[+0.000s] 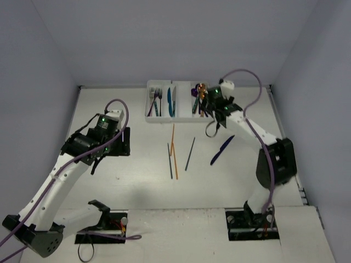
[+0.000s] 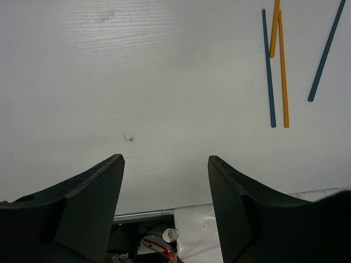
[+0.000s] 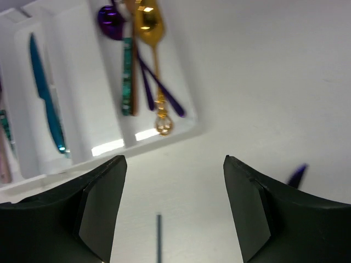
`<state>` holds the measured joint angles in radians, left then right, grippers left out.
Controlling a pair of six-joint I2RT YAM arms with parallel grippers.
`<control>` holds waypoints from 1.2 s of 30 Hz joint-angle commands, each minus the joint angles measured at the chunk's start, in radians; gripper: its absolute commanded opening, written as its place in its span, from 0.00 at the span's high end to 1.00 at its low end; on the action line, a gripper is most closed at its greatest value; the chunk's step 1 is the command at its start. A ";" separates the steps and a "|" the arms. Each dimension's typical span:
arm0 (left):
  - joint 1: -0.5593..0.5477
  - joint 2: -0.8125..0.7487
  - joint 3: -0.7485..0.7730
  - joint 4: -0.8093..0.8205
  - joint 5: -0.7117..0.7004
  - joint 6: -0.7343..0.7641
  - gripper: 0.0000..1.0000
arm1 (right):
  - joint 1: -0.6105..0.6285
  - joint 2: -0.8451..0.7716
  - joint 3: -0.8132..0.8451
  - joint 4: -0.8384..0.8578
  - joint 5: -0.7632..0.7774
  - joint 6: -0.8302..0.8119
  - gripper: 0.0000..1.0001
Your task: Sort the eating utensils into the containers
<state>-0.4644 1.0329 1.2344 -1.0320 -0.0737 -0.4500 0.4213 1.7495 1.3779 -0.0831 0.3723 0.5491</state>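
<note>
Five utensils lie loose on the table (image 1: 137, 164). Two orange chopsticks (image 1: 174, 148) overlap, the near end of one by the far end of the other, and a left blue chopstick (image 1: 169, 160) lies just beside them. A right blue chopstick (image 1: 190, 153) lies a little apart, and a purple knife (image 1: 221, 150) is set further right again. The other utensils are held in the white tray (image 1: 184, 109) at the far side, where a grouping by kind can be made out. Silver forks (image 1: 158, 93) are kept in the left compartment and a teal knife (image 1: 170, 101) in the next. A gold spoon (image 3: 151, 33) and a purple spoon (image 3: 112, 22) are laid with other slim handles in the right one. The long compartments are judged to be filled lengthwise so that each piece lies flat. The right gripper (image 3: 174, 159) is held above the table just off the tray's near right corner, its jaws wide apart with nothing between them. This spot is judged handy both for the spoon compartment and for the purple knife nearby. The left gripper (image 2: 164, 157) is held over bare table well to the left of the chopsticks, jaws likewise apart and empty. It is probably kept clear of the other arm while the chopsticks remain within its reach. No brand, label or writing can be read on the tray, the utensils or the arms.
</note>
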 commanded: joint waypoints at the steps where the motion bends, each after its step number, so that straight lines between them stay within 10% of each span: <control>1: 0.007 0.025 0.080 0.020 -0.030 0.055 0.41 | -0.036 -0.127 -0.203 -0.091 0.061 0.095 0.31; 29: 0.007 0.063 0.060 0.038 0.022 0.077 0.41 | -0.093 -0.079 -0.504 -0.115 -0.105 0.335 0.50; 36: 0.007 0.057 0.042 0.040 0.023 0.070 0.41 | -0.093 -0.069 -0.531 -0.116 -0.120 0.340 0.79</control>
<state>-0.4641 1.1118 1.2789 -1.0206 -0.0499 -0.3861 0.3340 1.6646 0.8874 -0.1775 0.2776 0.8619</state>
